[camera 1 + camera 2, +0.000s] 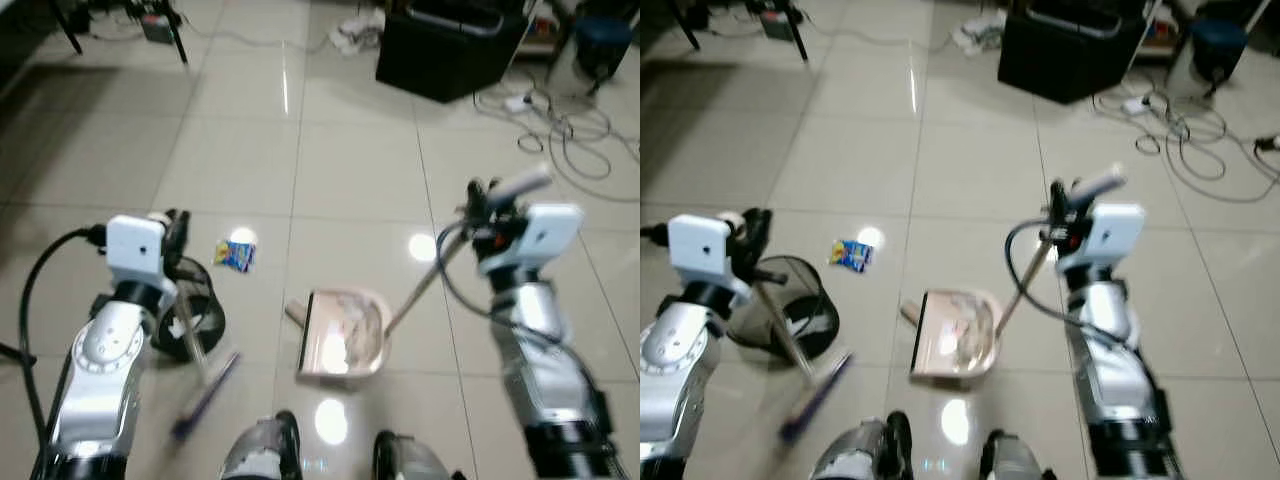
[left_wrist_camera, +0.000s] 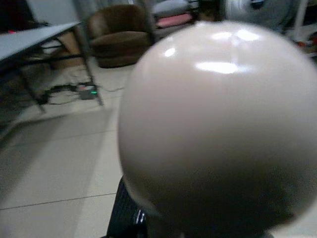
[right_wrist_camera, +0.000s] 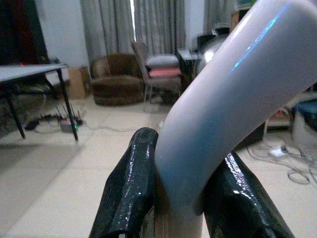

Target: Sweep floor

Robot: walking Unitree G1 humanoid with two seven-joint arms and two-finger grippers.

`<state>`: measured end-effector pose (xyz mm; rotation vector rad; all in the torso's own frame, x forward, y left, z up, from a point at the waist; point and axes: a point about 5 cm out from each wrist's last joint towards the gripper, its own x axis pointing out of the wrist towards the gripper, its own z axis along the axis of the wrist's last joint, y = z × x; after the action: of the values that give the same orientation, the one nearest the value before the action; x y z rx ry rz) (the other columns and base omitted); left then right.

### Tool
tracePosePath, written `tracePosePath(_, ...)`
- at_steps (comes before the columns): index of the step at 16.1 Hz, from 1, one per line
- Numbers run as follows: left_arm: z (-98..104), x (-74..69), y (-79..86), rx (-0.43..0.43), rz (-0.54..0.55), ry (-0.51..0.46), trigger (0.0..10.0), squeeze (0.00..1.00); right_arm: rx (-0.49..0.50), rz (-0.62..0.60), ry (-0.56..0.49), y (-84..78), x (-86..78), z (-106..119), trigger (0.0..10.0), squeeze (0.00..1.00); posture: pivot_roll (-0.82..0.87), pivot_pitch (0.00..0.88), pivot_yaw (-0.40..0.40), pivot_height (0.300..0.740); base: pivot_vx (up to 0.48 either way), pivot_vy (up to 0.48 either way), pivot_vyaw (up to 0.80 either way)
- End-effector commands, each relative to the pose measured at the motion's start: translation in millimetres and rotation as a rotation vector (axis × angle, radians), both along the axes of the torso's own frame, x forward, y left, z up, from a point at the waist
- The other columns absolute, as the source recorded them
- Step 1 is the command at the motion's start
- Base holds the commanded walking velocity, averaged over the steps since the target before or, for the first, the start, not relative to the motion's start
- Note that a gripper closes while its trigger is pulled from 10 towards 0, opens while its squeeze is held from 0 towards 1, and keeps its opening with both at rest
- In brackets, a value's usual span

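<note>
Both eye views look forward and down from head height onto the tiled floor (image 1: 350, 170), sharing the dustpan (image 1: 343, 335), the wire bin (image 1: 790, 318), the blue wrapper (image 1: 235, 255) and the black box (image 1: 1070, 50) at the far edge; the right eye's picture sits slightly shifted. The left wrist view looks low across the floor, very close behind a rounded pale handle end (image 2: 218, 124). The right wrist view looks along the right gripper (image 3: 185, 198), close on the pale handle (image 3: 223, 99), toward a brown armchair (image 3: 116, 77).

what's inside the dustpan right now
The dustpan on the tile floor holds a pale pile of crumpled scraps, too blurred to identify. Whatever lies under that pile is covered. A blue and yellow wrapper lies outside it on the floor.
</note>
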<state>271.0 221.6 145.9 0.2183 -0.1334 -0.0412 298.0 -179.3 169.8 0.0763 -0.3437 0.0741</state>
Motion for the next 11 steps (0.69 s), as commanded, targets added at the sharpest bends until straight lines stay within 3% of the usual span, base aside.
tracePosePath(1,-8,-4.7,2.1,-0.010,0.037,0.025,10.0,0.00,0.047,0.051,-0.023,3.8,1.8,28,10.0,0.00,0.00,0.091,0.032,0.740,0.000,0.000,0.00)
tracePosePath(5,-21,-12.4,-4.4,-0.016,0.094,0.093,10.0,0.00,0.109,0.083,-0.058,9.7,12.4,76,10.0,0.00,0.01,0.073,0.021,0.740,0.000,0.000,0.00)
tracePosePath(7,-16,-18.6,-12.1,-0.010,0.102,0.069,10.0,0.00,0.129,0.060,-0.101,11.8,15.4,97,10.0,0.00,0.02,0.066,0.017,0.740,0.000,0.000,0.80)
tracePosePath(11,-8,-18.0,-15.3,-0.017,0.133,0.016,10.0,0.00,0.161,0.055,-0.120,14.5,16.5,114,10.0,0.00,0.01,0.055,0.016,0.740,0.000,0.000,0.79)
